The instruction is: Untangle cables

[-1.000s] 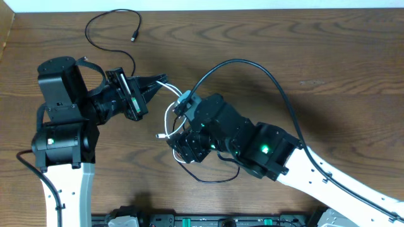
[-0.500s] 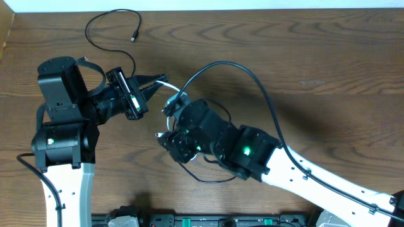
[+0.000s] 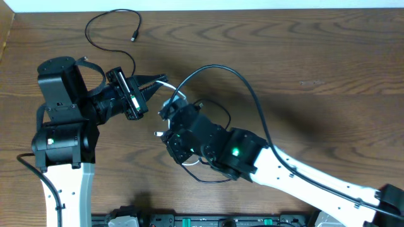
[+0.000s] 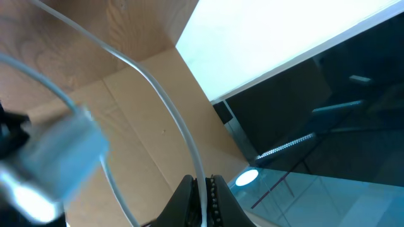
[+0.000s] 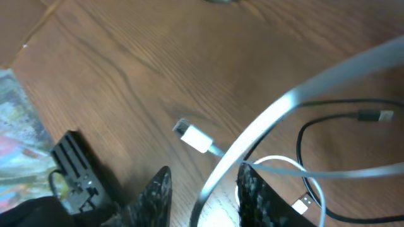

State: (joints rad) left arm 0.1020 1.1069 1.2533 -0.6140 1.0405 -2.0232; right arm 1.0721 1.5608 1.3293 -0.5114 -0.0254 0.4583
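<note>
**White cable stretched between 2 grippers, 1 black cable lying apart**

Overhead: The left gripper [image 3: 156,84] points right, its jaws closed on the white cable [image 3: 169,84], which it holds above the wooden table [image 3: 328,75]. The cable runs down and right to the right gripper [image 3: 172,142], just beside it. From here the arm covers that gripper's fingers, so I cannot tell how its jaws stand. The far black cable [image 3: 133,38] lies alone near the table's top left, its lower end running under the left gripper. The near black cable [image 3: 205,181] loops out from under the right arm.

Left wrist: The left gripper [image 4: 202,195] has its 2 fingers pressed together on the white cable [image 4: 192,151], which arcs up and to the left. A blurred part of the right gripper shows at the left.

Right wrist: The right gripper [image 5: 205,192] has its jaws partly apart. The white cable [image 5: 284,101] passes through the gap as a thick blurred band, close to the right finger and clear of the left one. One white plug [image 5: 192,137] rests on the table ahead of the fingers. The near black cable [image 5: 372,115] curves at the right, its plug end on the wood.
</note>
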